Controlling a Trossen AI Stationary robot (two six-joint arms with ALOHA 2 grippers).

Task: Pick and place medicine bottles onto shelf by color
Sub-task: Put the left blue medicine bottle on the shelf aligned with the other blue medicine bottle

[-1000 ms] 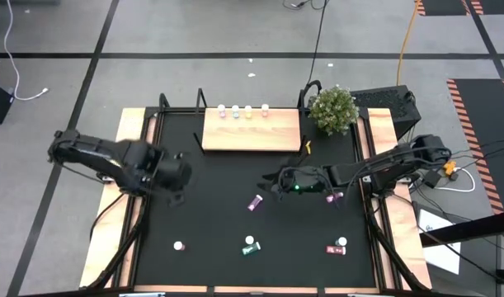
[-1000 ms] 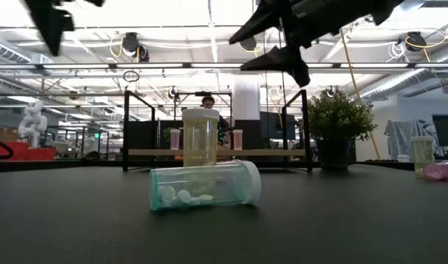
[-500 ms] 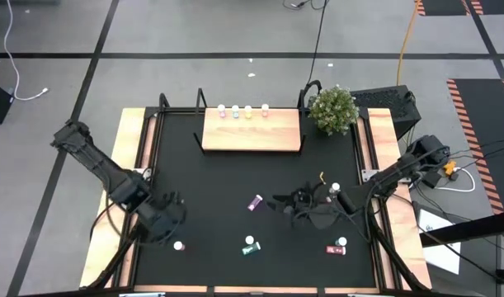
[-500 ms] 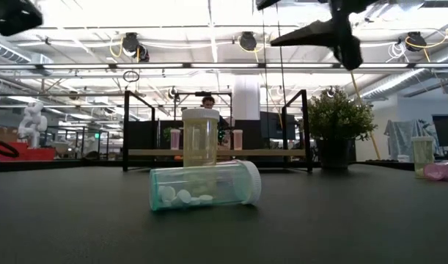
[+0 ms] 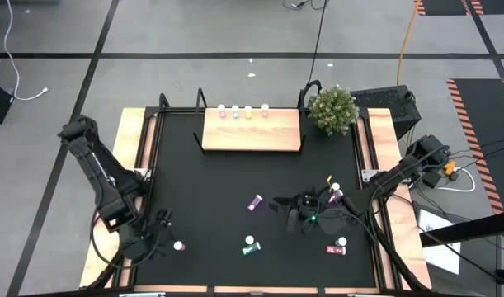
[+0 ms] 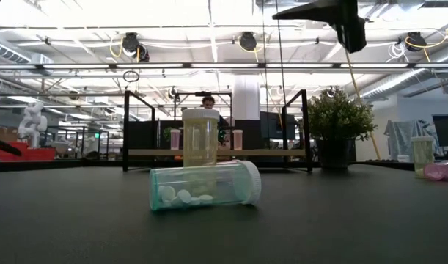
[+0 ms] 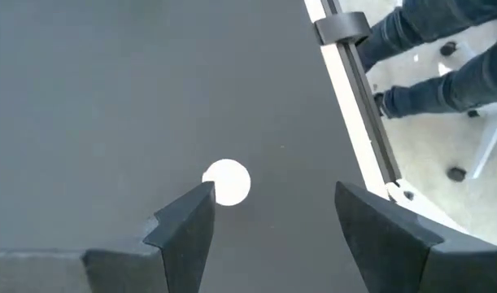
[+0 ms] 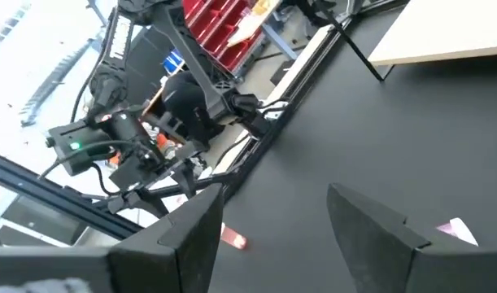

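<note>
My left gripper [image 5: 162,234] [image 7: 274,194] hangs open at the table's near-left corner, above an upright white-capped bottle [image 5: 178,245] [image 7: 226,181] that shows beside one fingertip. My right gripper [image 5: 288,206] [image 8: 272,207] is open over the middle-right of the table, touching nothing. A magenta bottle [image 5: 255,202] lies to its left. A green bottle [image 5: 250,244] [image 6: 205,185] lies on its side near the near edge. A red-pink bottle [image 5: 337,246] lies by the near-right corner. The light-wood shelf [image 5: 252,132] carries several bottles along its far edge.
A potted plant [image 5: 332,108] stands at the table's far-right corner, beside the shelf. Another small bottle [image 5: 334,191] sits beside the right arm. In the low view a yellow bottle [image 6: 200,137] stands upright behind the green one. Wooden strips [image 5: 134,124] edge both sides.
My left gripper has swung from the table's left middle toward the near edge and come down over the white-capped bottle at the near-left corner. My right gripper has moved from the table's centre a little toward the near edge. No bottle has moved.
</note>
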